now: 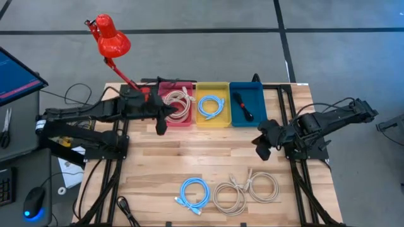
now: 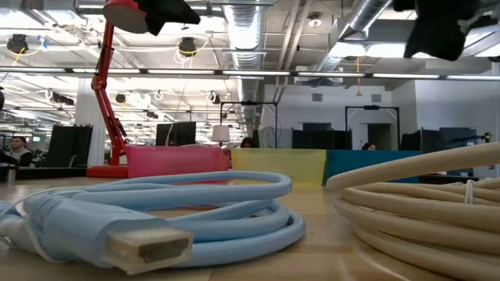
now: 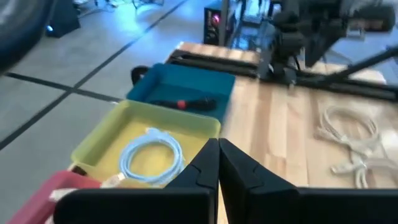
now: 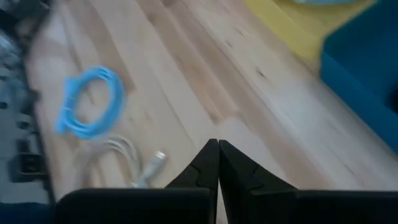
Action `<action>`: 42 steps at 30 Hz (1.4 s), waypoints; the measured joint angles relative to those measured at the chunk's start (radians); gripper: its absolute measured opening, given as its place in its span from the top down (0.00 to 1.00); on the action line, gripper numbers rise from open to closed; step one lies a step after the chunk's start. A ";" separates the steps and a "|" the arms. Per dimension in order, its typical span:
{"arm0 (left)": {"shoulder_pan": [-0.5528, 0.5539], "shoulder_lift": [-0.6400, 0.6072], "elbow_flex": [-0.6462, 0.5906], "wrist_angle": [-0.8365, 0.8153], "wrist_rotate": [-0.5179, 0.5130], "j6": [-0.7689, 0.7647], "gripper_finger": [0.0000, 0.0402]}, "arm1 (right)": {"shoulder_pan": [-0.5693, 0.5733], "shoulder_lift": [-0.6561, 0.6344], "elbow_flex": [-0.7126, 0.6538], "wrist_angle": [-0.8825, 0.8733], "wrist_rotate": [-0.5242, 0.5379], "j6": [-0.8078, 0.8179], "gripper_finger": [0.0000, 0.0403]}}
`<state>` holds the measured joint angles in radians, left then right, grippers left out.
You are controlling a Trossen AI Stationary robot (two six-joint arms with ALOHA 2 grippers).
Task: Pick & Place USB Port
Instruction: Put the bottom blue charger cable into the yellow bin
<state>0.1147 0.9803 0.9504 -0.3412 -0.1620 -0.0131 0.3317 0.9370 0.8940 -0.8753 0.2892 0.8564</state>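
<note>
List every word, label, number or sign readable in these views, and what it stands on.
No readable text anywhere.
Blue computer screen at the high view's left edge: content too small to read.
White papers under the left arm: any print too small to read.
Red plastic tray, yellow plastic tray, blue plastic tray, coiled light-blue cable and coiled cream cables: no markings visible.

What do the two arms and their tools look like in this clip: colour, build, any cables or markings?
Both arms are black and jointed, mounted on black frames at the table's sides. The left arm has a white band near its base; the right arm shows no markings. Each tool, left tool and right tool, ends in two dark, tapering, angular fingers. Loose black cables visible on them.
</note>
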 joint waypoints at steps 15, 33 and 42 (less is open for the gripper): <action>-0.327 0.142 0.000 -0.055 -0.063 -0.294 0.99 | -0.034 0.051 0.000 0.045 -0.001 -0.076 1.00; -0.523 0.549 0.461 -0.518 -0.200 -0.667 1.00 | -0.077 0.164 0.000 -0.082 -0.003 -0.159 1.00; -0.574 0.699 0.549 -0.548 -0.114 -0.861 1.00 | -0.077 0.163 0.000 -0.086 -0.003 -0.160 1.00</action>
<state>-0.4596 1.6797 1.4998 -0.8893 -0.2760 -0.8739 0.2546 1.1004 0.8944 -0.9612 0.2859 0.6964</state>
